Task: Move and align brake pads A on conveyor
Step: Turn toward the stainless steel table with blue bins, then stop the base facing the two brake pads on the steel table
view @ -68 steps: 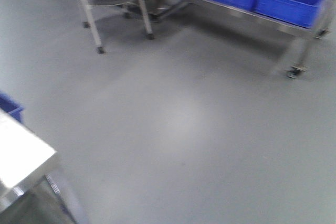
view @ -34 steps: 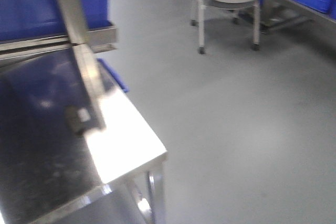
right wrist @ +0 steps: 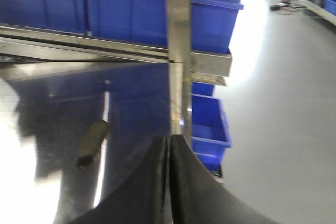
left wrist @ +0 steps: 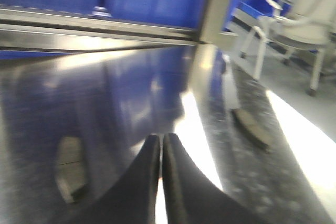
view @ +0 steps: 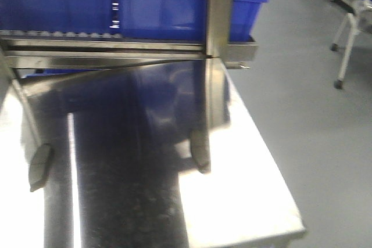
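The left end effector (left wrist: 160,141) has its two dark fingers pressed together tip to tip, well above the shiny steel bench (left wrist: 131,93). In its wrist view one brake pad (left wrist: 71,169) lies flat on the bench to the left of the fingertips. A second brake pad (left wrist: 252,127) lies to their right, near a bright glare strip. Both are apart from the fingers.

The right end effector (right wrist: 168,141) is also pressed together, tips meeting, above the same bench. A brake pad (right wrist: 92,141) lies on the steel to its left, not touching it.

In the front view, two of the brake pads A sit well apart on the bench. One brake pad (view: 39,166) is by the left side, and the other brake pad (view: 200,152) is toward the middle, in front of a steel upright post (view: 220,10).

Behind the bench, blue bins (view: 174,4) stand above a roller rack (view: 87,42). Grey floor (view: 314,120) lies to the right, and a blue crate (right wrist: 210,124) sits past the bench's edge.
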Controlling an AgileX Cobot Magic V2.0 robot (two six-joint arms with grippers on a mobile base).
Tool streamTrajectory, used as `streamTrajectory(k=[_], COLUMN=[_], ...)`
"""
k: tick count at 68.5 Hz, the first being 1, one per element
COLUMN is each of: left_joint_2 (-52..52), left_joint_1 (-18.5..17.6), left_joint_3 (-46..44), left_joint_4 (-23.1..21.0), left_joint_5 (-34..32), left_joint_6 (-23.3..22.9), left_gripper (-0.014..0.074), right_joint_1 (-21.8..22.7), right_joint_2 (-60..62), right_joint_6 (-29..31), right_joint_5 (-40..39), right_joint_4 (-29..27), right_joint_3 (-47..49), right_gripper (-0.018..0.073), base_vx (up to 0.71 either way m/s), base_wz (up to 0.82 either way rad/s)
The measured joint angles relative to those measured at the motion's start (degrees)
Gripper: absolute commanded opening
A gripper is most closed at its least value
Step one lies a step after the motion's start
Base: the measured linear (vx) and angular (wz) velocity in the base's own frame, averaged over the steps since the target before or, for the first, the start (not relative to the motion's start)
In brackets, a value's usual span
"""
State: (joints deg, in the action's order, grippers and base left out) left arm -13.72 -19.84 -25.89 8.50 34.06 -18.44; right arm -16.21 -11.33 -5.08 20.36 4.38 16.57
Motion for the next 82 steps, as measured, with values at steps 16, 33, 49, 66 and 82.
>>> streamTrajectory(k=[16, 33, 49, 66, 82], left_joint_2=[0.0, 0.0, 0.0, 0.0, 0.0], left_joint_1=[0.0, 0.0, 0.0, 0.0, 0.0], left_joint_3=[0.0, 0.0, 0.0, 0.0, 0.0], left_joint_4=[0.0, 0.0, 0.0, 0.0, 0.0], left_joint_5=[0.0, 0.0, 0.0, 0.0, 0.0], left_joint_6=[0.0, 0.0, 0.0, 0.0, 0.0], left_gripper=[-0.0006, -0.0006, -0.0006, -0.0006, -0.0006], right_joint_1=[0.0, 0.0, 0.0, 0.0, 0.0], right_joint_2=[0.0, 0.0, 0.0, 0.0, 0.0], right_joint_6=[0.0, 0.0, 0.0, 0.0, 0.0], right_joint_5=[0.0, 0.0, 0.0, 0.0, 0.0], right_joint_4=[0.0, 0.0, 0.0, 0.0, 0.0], right_joint_3=[0.0, 0.0, 0.0, 0.0, 0.0], right_gripper=[-0.0003, -0.0003, -0.0003, -0.0003, -0.0003], base_vx=[0.11, 0.05, 0.01, 0.0, 0.0], base_wz=[0.43, 0.22, 0.02, 0.0, 0.0])
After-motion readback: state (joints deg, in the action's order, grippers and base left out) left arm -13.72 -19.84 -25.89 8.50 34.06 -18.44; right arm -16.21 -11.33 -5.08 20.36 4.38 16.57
